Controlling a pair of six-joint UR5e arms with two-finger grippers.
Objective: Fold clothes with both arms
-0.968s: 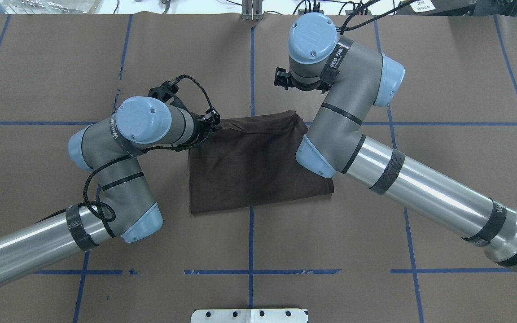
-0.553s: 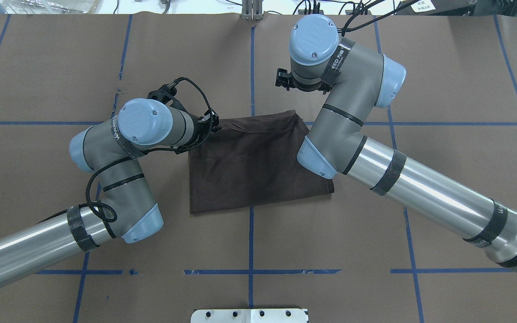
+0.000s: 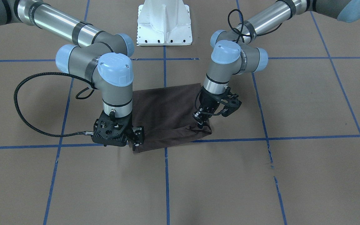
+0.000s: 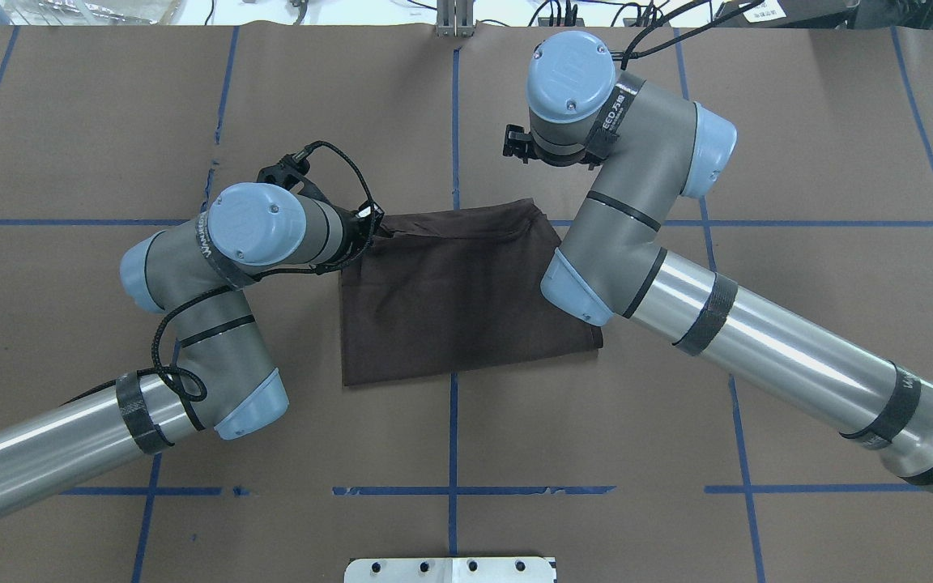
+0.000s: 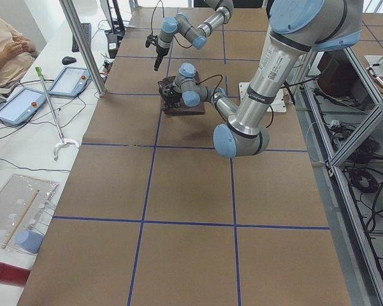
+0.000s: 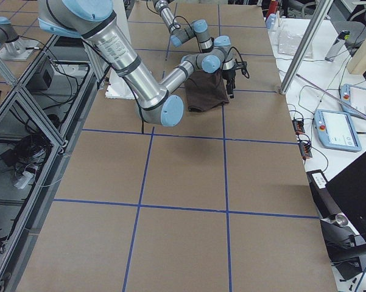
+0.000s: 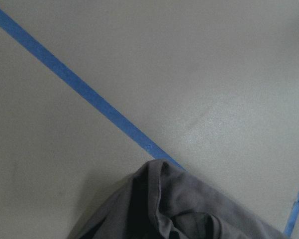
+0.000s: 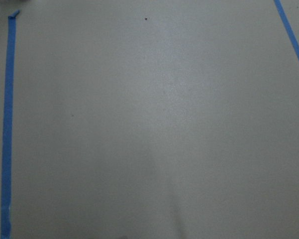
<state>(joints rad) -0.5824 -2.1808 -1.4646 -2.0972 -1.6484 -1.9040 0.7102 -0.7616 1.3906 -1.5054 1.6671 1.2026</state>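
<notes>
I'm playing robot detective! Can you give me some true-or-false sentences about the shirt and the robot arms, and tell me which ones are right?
1. The T-shirt lies folded in a rough rectangle on the table. True.
2. The T-shirt is bright red. False: it is dark brown.
3. The left gripper is down at one corner of the T-shirt. True.
4. Only one arm reaches over the table. False: the left arm and the right arm both do.
5. The table has blue tape lines on it. True.
</notes>
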